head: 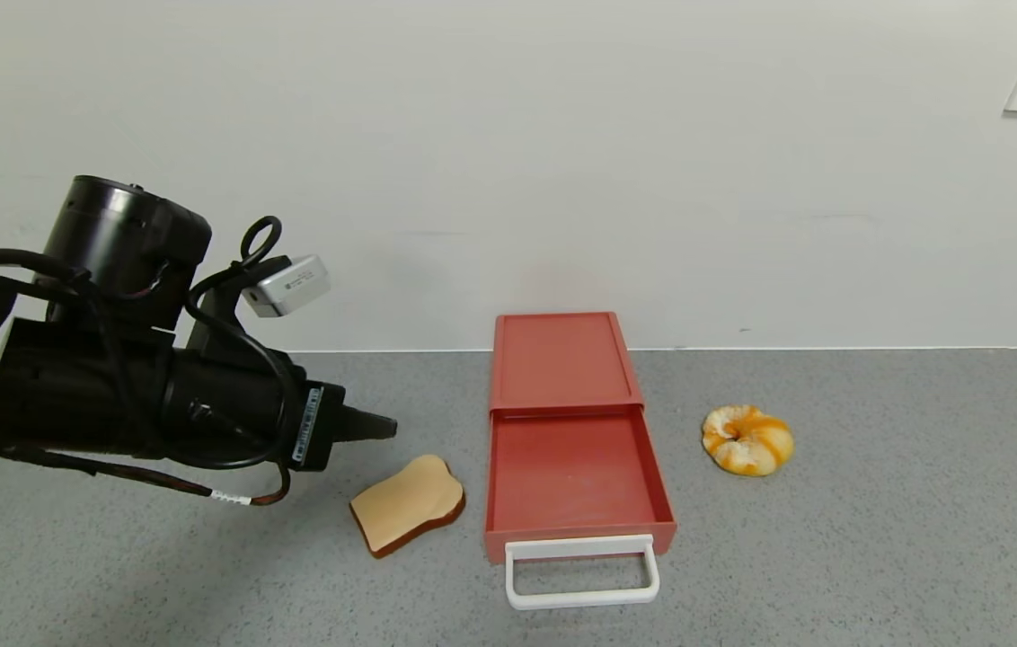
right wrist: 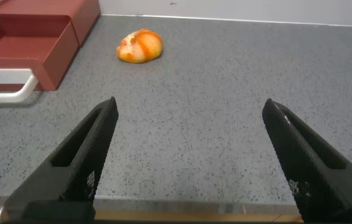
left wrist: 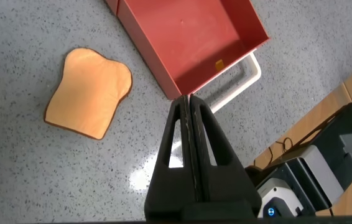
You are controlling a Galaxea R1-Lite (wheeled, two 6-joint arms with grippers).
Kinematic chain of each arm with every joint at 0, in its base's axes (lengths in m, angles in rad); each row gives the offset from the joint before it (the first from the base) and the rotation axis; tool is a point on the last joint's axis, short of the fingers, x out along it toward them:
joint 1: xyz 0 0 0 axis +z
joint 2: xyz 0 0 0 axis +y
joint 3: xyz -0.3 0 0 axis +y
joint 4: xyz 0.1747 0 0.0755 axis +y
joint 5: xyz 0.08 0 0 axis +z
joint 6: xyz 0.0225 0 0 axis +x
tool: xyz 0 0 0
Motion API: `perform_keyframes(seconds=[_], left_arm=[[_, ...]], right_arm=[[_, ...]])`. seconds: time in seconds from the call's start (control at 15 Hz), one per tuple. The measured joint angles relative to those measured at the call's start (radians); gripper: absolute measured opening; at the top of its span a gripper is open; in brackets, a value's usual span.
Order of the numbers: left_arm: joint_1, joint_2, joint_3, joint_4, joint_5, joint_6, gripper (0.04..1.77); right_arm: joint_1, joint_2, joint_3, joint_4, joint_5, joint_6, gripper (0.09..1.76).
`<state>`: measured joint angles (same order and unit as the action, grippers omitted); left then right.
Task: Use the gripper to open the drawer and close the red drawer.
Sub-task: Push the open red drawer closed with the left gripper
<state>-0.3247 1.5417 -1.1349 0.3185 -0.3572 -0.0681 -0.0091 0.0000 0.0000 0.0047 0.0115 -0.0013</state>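
red drawer (head: pixel 573 467) pulled out, empty | left gripper (head: pixel 378 426) clenched, holding nothing, raised beside bread slice (head: pixel 407 514) | likely lining up the closing push

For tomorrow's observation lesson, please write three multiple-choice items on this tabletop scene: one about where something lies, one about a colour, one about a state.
1. Where does the bread slice lie?
A. Inside the drawer
B. On the table, between the left gripper and the drawer
C. Beside the bread roll

2. What colour is the drawer's handle?
A. White
B. Black
C. Red

3. In what state is the drawer?
A. Pushed fully in
B. Pulled out and holding bread
C. Pulled out and empty

Answers:
1. B, since the head view shows the slice flat on the grey surface to the robot's left of the drawer, apart from it.
2. A, since the loop on the salmon-red front is white.
3. C, since the tray sticks out of its case with a bare floor; the left gripper is shut and off the handle, the right gripper open, with the bread roll on that side.
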Motion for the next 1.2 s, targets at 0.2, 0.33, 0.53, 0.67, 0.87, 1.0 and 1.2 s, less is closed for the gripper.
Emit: perform_keyframes(seconds=[0.2, 0.33, 0.53, 0.67, 0.87, 1.0, 1.2], left_arm=[[0.002, -0.015, 0.010, 0.002, 0.000, 0.003, 0.11], [0.001, -0.019, 0.012, 0.001, 0.000, 0.004, 0.11], [0.001, -0.021, 0.011, 0.001, 0.000, 0.003, 0.11], [-0.004, -0.023, 0.010, 0.006, 0.003, 0.002, 0.11], [-0.036, -0.024, -0.001, 0.010, 0.018, -0.012, 0.11], [-0.073, -0.023, -0.008, 0.011, 0.056, -0.054, 0.11], [-0.151, -0.016, -0.031, 0.016, 0.166, -0.164, 0.11]], right_arm=[[0.000, 0.000, 0.000, 0.000, 0.000, 0.000, 1.71], [0.000, 0.000, 0.000, 0.000, 0.000, 0.000, 1.71], [0.000, 0.000, 0.000, 0.000, 0.000, 0.000, 1.71], [0.000, 0.000, 0.000, 0.000, 0.000, 0.000, 1.71], [0.000, 0.000, 0.000, 0.000, 0.000, 0.000, 1.71], [0.000, 0.000, 0.000, 0.000, 0.000, 0.000, 1.71], [0.000, 0.000, 0.000, 0.000, 0.000, 0.000, 1.71]])
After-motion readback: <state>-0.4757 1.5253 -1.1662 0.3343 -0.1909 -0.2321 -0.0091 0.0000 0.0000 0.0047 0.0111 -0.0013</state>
